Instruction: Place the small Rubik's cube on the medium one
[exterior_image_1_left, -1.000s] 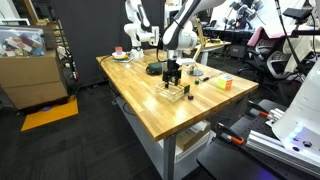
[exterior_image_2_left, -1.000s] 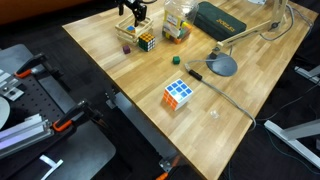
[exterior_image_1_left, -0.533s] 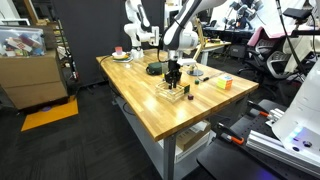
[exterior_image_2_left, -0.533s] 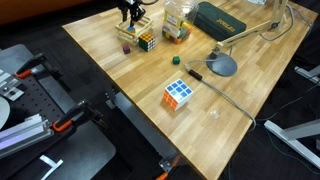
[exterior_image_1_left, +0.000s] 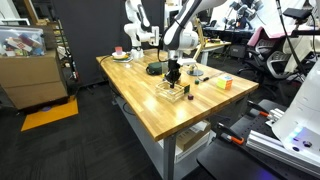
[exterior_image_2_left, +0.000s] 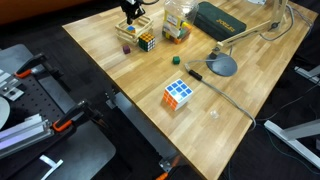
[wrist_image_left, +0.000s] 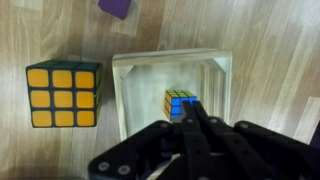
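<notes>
In the wrist view the small Rubik's cube (wrist_image_left: 178, 102) lies inside a pale wooden box (wrist_image_left: 124, 100). The medium Rubik's cube (wrist_image_left: 62, 95), orange face up, stands on the table just left of that box. My gripper (wrist_image_left: 190, 113) is shut, its black fingers (wrist_image_left: 200, 135) pressed together with their tips over the small cube's right edge. They do not grip the cube. In both exterior views the gripper (exterior_image_1_left: 174, 73) (exterior_image_2_left: 131, 14) hangs over the box (exterior_image_1_left: 178, 93) (exterior_image_2_left: 131, 32), beside the medium cube (exterior_image_2_left: 148, 41).
A large Rubik's cube (exterior_image_2_left: 179, 95) (exterior_image_1_left: 225, 84) lies nearer the table's edge. A purple block (exterior_image_2_left: 126, 48) (wrist_image_left: 115, 7), a green block (exterior_image_2_left: 175, 59), a clear container (exterior_image_2_left: 176, 28), a dark green case (exterior_image_2_left: 222, 20) and a lamp base (exterior_image_2_left: 222, 66) stand around.
The gripper's fingers have closed over the wooden box. The arm has hardly shifted, and the cubes stay where they were.
</notes>
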